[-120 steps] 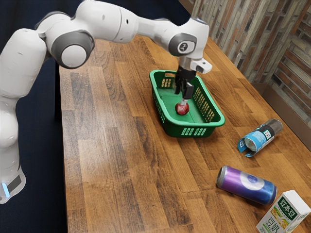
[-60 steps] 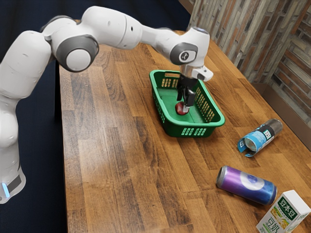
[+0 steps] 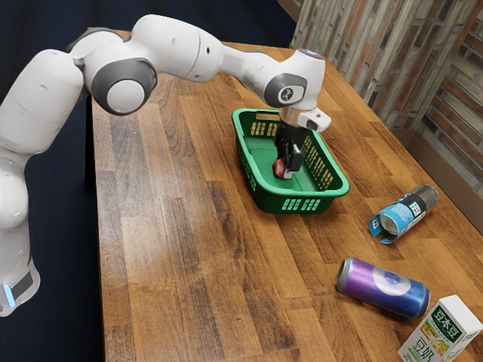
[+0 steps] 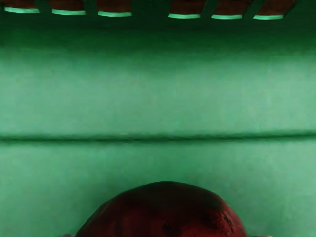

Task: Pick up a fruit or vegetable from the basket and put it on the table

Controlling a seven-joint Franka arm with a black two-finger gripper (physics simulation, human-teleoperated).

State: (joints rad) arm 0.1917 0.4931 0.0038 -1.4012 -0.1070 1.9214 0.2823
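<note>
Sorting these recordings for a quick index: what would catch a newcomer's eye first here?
Probably the big white arm, reaching in from the exterior view's left, its gripper down at a red fruit or vegetable inside the green basket. Next, likely the shiny purple-and-blue can lying on its side toward the exterior view's lower right.

Near the table's [image 3: 189, 256] wall-side edge lies a blue-labelled container [image 3: 407, 214], perhaps a can; a purple-and-blue can [image 3: 383, 286] lies farther in; a white-and-green carton [image 3: 441, 332] stands just beside it; a brick wall [image 3: 407, 68] rises beyond that edge.
</note>
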